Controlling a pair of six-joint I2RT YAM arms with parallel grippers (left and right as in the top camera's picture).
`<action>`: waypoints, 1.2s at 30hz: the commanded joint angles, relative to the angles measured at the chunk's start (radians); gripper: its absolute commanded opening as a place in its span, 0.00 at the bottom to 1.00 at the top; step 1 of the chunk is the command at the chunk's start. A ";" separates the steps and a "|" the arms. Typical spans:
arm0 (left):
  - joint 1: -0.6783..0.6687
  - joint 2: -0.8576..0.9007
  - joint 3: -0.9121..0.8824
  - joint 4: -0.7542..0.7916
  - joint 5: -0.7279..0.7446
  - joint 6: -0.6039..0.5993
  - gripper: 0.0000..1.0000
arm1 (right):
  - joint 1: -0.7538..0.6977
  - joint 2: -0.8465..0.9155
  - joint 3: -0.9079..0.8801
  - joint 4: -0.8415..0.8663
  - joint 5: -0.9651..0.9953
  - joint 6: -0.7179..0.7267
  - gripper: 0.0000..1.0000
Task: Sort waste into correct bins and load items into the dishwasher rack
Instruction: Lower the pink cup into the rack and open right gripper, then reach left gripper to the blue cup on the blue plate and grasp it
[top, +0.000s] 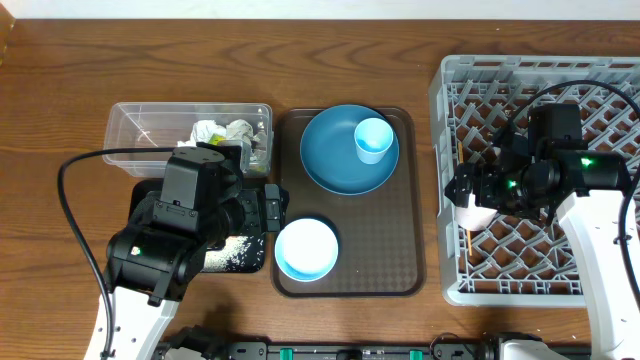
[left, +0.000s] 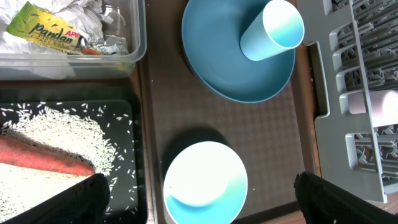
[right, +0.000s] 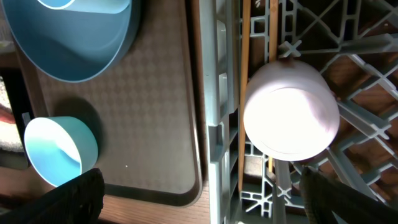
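My left gripper (left: 211, 202) is open and empty, its fingers spread near the white bowl (left: 205, 183) on the brown tray; in the overhead view this gripper (top: 271, 212) is beside the bowl (top: 306, 250). An orange carrot (left: 43, 158) lies on rice (left: 65, 130) in the black bin (top: 250, 262). Paper wads and a yellow-green wrapper (left: 46, 31) lie in the clear tub (top: 150, 118). The light blue cup (top: 373, 140) stands on the blue plate (top: 335, 160). My right gripper (right: 208, 199) is open over the grey rack's (top: 600, 80) left edge. The pinkish-white cup (right: 291, 115) and chopsticks (right: 244, 93) sit in the rack.
The brown serving tray (top: 395, 270) lies between the bins and the rack. The rack's left wall (right: 214, 93) rises right beside the tray's edge. Black cables loop from both arms. Bare wooden table lies behind the tub and the tray.
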 joint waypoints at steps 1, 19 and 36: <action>0.000 0.000 -0.011 -0.002 -0.017 0.002 0.98 | -0.003 0.002 0.019 0.000 -0.016 0.000 0.99; 0.000 0.001 -0.011 0.079 -0.011 0.002 0.98 | -0.003 0.002 0.019 0.000 -0.016 -0.001 0.99; -0.104 0.291 -0.011 0.558 0.190 -0.302 0.98 | -0.003 0.002 0.019 0.000 -0.016 0.000 0.99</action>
